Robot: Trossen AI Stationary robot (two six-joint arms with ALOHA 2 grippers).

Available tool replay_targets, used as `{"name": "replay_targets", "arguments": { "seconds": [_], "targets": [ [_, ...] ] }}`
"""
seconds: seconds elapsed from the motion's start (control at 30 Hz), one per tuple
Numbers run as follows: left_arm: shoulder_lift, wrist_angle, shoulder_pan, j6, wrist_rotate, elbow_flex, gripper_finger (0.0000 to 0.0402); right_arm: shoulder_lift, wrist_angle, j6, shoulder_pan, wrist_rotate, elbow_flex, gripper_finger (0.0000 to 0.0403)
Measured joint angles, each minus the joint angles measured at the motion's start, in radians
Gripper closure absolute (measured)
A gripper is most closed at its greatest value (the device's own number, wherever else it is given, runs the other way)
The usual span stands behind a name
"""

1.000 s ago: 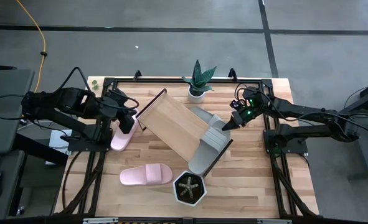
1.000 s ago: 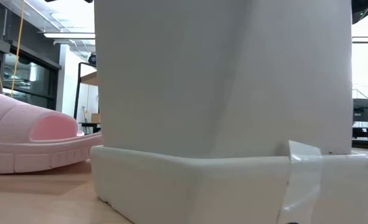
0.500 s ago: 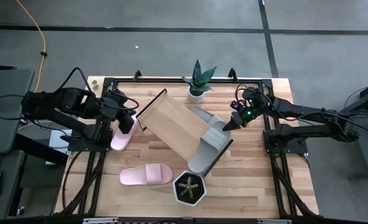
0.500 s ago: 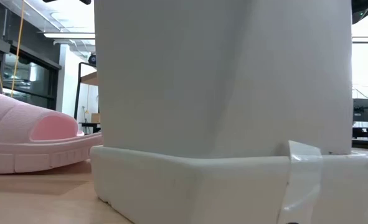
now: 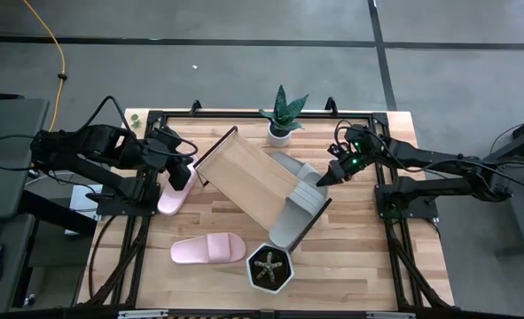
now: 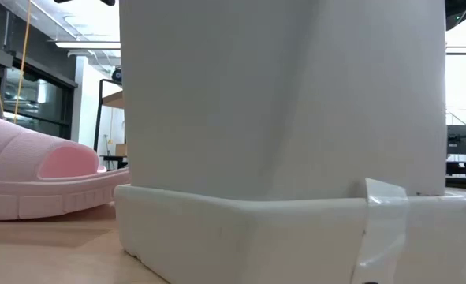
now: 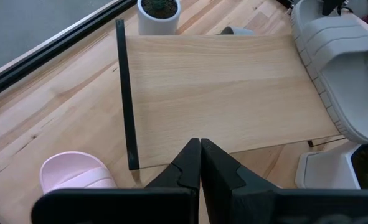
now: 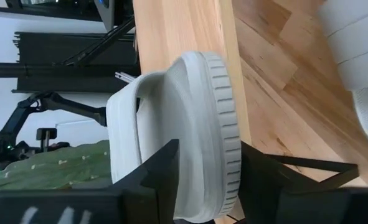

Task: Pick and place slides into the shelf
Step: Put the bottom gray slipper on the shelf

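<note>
The shelf [image 5: 248, 177], a light wooden board, lies slanted across the middle of the table. Two grey slides lie at its right end: one [image 5: 290, 167] toward the far side, the other [image 5: 293, 217] toward the near side. My right gripper [image 5: 324, 177] stands open at the far grey slide [image 8: 190, 124], whose toe end lies between its two fingers. One pink slide [image 5: 208, 250] rests sole-down on the table near the front. Another pink slide [image 5: 175, 197] lies by the shelf's left end, under my left gripper [image 7: 200, 149], which hovers shut and empty. My right gripper has one finger [image 8: 162, 177] over the footbed and the other [image 8: 261, 180] under the ribbed sole [image 8: 230, 143] at the grey slide's toe end, coming level from the table's right. I cannot tell whether either finger touches it.
A spiky plant in a white pot [image 5: 282, 120] stands at the far edge behind the shelf. A white hexagonal pot [image 5: 269, 268] stands at the front, close to the near grey slide, and fills most of the low view [image 6: 280, 118]. Bare wood lies at the front left.
</note>
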Motion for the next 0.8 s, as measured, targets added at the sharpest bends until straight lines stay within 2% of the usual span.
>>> {"name": "replay_targets", "arguments": {
  "seconds": [0.5,0.8],
  "targets": [
    [0.000,0.000,0.000,0.000,0.000,0.000,0.0401,0.000,-0.016,-0.009,0.000,0.027,0.000,0.0268],
    [0.000,0.000,0.000,0.000,0.000,0.000,0.0401,-0.001,-0.016,-0.010,0.000,0.061,0.000,0.0203]
  ]
}}
